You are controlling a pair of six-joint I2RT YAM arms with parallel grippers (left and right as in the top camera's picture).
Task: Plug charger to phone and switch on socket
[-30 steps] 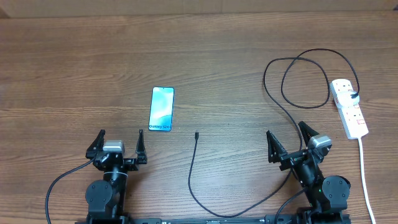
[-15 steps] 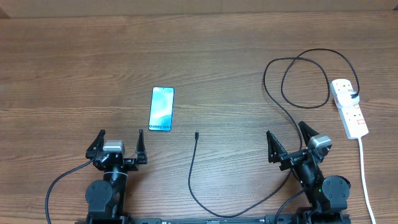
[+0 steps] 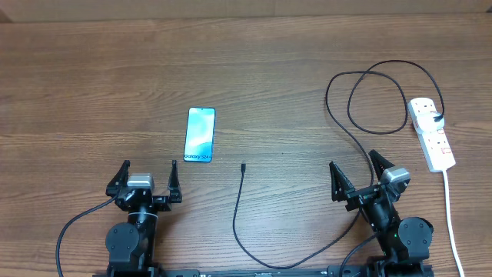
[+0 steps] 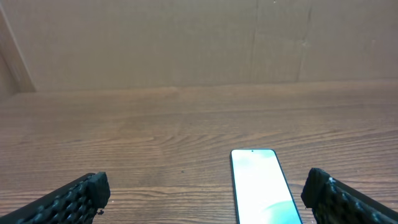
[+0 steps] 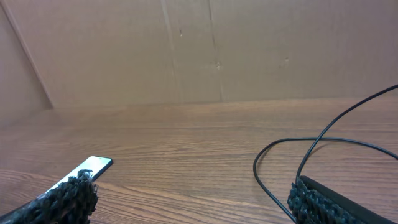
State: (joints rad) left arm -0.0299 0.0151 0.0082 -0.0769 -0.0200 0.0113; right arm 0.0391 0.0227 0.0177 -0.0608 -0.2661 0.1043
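Note:
The phone [image 3: 199, 135] lies flat left of the table's centre, its light blue screen up; it also shows as the phone [image 4: 261, 186] and the phone [image 5: 87, 168]. The charger, a thin black cable [image 3: 236, 223], ends in a small plug tip [image 3: 243, 166] right of the phone, then loops at the back right to a black plug in the socket [image 3: 432, 135], a white power strip. The cable [image 5: 273, 174] also crosses the right wrist view. My left gripper [image 3: 147, 171] stands open just in front of the phone. My right gripper [image 3: 355, 166] stands open beside the cable, holding nothing.
The socket's thick white cord [image 3: 452, 223] runs down the right side toward the front edge. The cable's big loop [image 3: 377, 96] lies at the back right. A brown cardboard wall [image 4: 199, 43] closes off the far side of the wooden table [image 3: 92, 85].

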